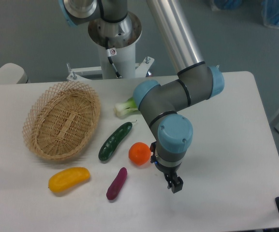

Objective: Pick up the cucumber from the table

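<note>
The dark green cucumber (114, 141) lies diagonally on the white table (226, 111), its thin stem tip pointing up and right, between the basket and an orange. My gripper (174, 185) hangs low over the table to the right of the cucumber, past the orange, roughly a hand's width from it. Its black fingers (177, 184) point down, seen end on. Nothing shows between them, and the gap between them is too small to judge.
A woven wicker basket (62, 121) sits left of the cucumber. An orange (139, 153) lies just right of it, a purple sweet potato (116, 183) below, a yellow fruit (68, 179) lower left, and a bok choy (125, 107) above, partly behind my arm.
</note>
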`<state>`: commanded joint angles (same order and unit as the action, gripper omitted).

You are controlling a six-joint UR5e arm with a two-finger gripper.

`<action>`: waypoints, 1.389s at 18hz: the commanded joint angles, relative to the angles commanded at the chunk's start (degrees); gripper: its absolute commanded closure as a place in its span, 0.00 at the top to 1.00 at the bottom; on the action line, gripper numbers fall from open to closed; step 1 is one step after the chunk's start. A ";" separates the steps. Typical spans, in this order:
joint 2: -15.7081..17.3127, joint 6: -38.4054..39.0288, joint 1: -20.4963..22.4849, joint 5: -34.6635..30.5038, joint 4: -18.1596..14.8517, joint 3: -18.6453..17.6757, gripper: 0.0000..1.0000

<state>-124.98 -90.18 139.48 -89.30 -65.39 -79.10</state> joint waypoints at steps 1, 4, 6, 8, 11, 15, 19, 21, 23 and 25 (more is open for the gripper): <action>0.00 -0.09 0.00 -0.09 0.00 0.00 1.00; 0.00 -0.35 0.00 0.00 0.00 0.09 1.00; 0.00 -0.44 0.00 -0.09 0.00 0.09 1.00; 0.00 -0.35 0.00 0.00 -0.17 0.09 1.00; 0.26 0.17 -0.44 -0.09 0.00 -0.26 1.00; 0.96 0.18 -0.70 0.17 -0.09 -1.23 1.00; 1.58 0.26 -2.81 0.09 -0.44 -2.20 1.00; 2.11 1.31 -4.30 0.00 -0.62 -2.81 1.00; 2.98 2.89 -4.75 0.44 -0.70 -3.86 1.00; 3.77 3.95 -6.32 0.62 -0.70 -5.09 1.00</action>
<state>-121.21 -86.23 133.16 -88.68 -66.09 -84.19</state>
